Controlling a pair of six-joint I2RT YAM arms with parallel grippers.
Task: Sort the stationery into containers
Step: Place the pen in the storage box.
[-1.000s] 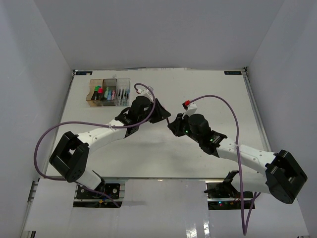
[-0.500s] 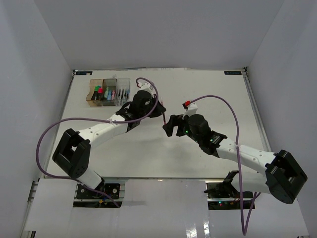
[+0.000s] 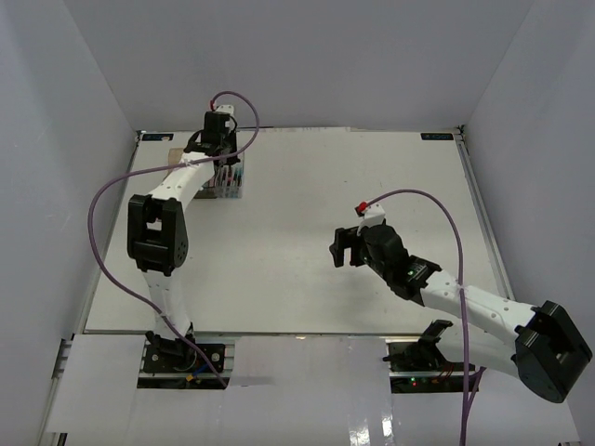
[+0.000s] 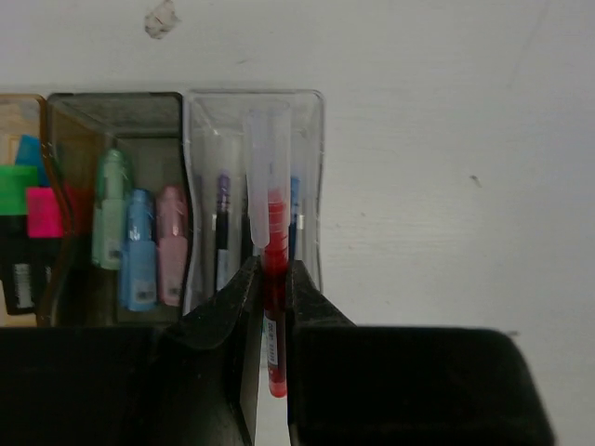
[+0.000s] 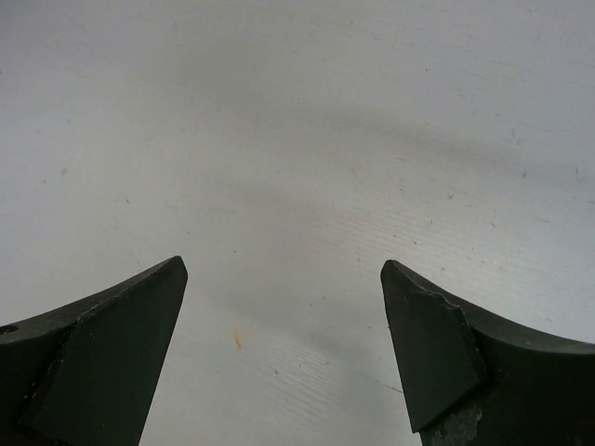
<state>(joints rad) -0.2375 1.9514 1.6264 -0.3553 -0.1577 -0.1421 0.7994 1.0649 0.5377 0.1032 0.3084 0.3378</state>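
My left gripper (image 4: 271, 265) is shut on a thin red pen (image 4: 275, 218) with a clear cap. The pen hangs lengthwise over the clear bin (image 4: 311, 139), the right one of three joined containers. That bin holds several thin pens (image 4: 223, 223). The smoky grey bin (image 4: 112, 110) holds mint (image 4: 110, 209), blue (image 4: 139, 246) and pink (image 4: 171, 242) pieces. Green (image 4: 15, 177) and pink (image 4: 42, 212) highlighter caps show in the amber bin. In the top view the left gripper (image 3: 223, 160) covers most of the containers (image 3: 234, 183). My right gripper (image 3: 340, 249) (image 5: 284, 269) hangs open over bare table with nothing between its fingers.
The containers sit at the back left corner of the white table (image 3: 372, 186), close to the left wall. A purple cable (image 3: 112, 200) loops out from the left arm and another (image 3: 446, 232) arcs over the right arm. A small dent (image 4: 161, 17) marks the table beyond the bins.
Both grippers met over the table's middle. The right gripper opened and drew back toward the near right. The left arm swung to the back left bins with the red pen.
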